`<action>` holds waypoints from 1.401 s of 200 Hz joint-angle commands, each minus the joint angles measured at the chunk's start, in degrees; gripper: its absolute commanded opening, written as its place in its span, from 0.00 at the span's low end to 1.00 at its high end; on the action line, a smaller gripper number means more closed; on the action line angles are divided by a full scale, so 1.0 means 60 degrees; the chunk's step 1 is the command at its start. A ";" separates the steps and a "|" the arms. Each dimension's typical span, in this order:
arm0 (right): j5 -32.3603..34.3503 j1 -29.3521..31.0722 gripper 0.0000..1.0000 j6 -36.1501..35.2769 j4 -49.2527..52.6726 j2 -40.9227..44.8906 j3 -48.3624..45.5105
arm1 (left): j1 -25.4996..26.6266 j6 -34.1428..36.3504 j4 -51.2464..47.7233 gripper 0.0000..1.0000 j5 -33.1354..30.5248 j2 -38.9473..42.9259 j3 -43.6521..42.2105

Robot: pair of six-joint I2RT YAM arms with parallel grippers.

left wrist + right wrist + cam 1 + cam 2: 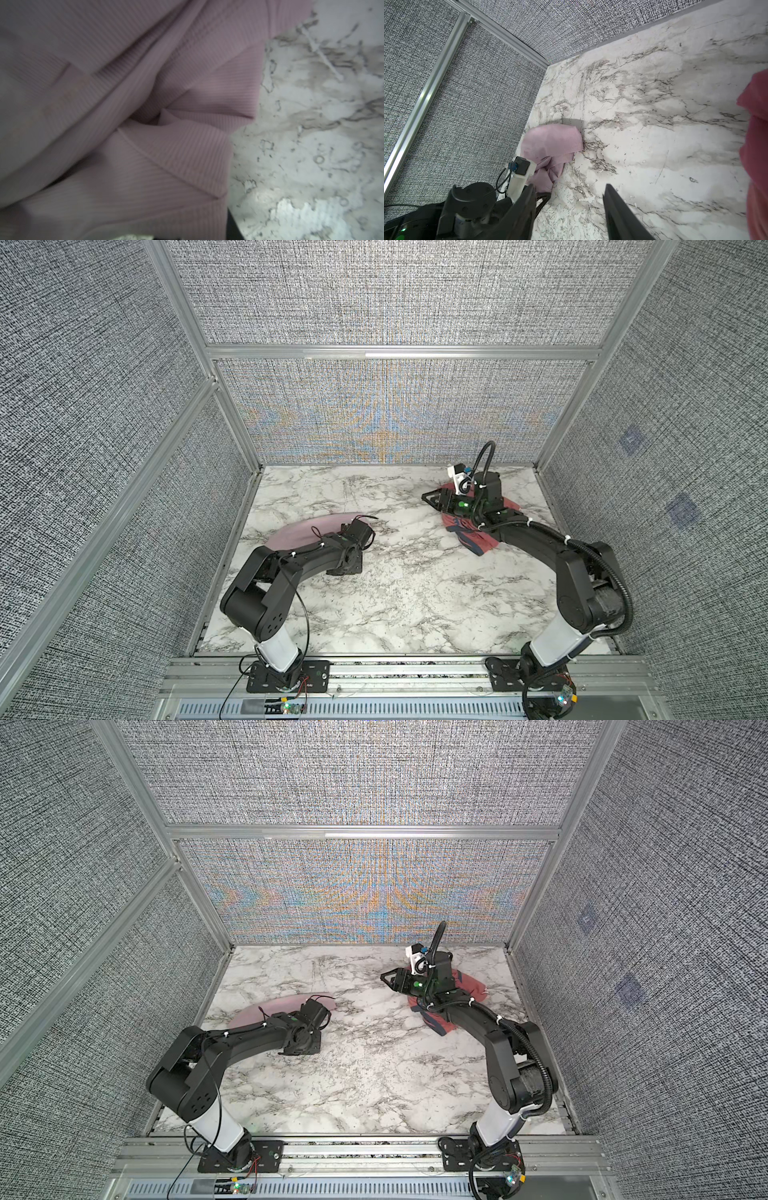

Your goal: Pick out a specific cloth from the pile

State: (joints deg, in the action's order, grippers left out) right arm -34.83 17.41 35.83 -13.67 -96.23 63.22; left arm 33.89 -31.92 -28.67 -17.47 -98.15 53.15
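The cloth (299,529) (266,1011), pale pink and ribbed, lies bunched on the marble table by the left wall, apart from the pile. It fills the left wrist view (145,104) and hides the jaws there. My left gripper (353,533) (309,1013) sits low at its near end. In the right wrist view its black fingers (543,196) touch the cloth (552,143). Of the pile, a coral-red garment with navy trim (469,531) (469,986) (756,145) lies at the back right under my right arm. My right gripper (430,498) (386,977) (570,187) hovers beside it, open and holding nothing.
The white marble table (395,593) is enclosed by grey woven walls with aluminium rails on the left, back and right. The left wall (477,114) stands close behind the cloth. Both arm bases are bolted to the front rail (415,672).
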 commanded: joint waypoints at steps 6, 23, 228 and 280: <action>-0.0018 -0.0001 0.54 -0.0087 0.0098 0.0178 0.0083 | 0.0330 -0.0051 -0.0761 0.00 -0.0461 -0.0497 0.0282; 0.0061 -0.0015 0.54 -0.0182 0.0288 0.0252 0.0112 | 0.0590 -0.0112 -0.1006 0.00 -0.0524 -0.0471 0.0525; 0.0041 -0.0019 0.54 0.0048 0.0144 0.0295 0.0053 | -0.2612 0.1915 -0.0014 0.00 0.0822 0.2785 0.2150; -0.0084 -0.0030 0.54 0.0174 0.0119 0.0056 0.0232 | -0.4283 0.1381 0.1967 0.00 0.2010 0.0811 0.1499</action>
State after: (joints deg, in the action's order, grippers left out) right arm -34.63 17.26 36.29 -12.16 -95.64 63.75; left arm 10.09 -22.44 -23.94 -8.95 -88.64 62.67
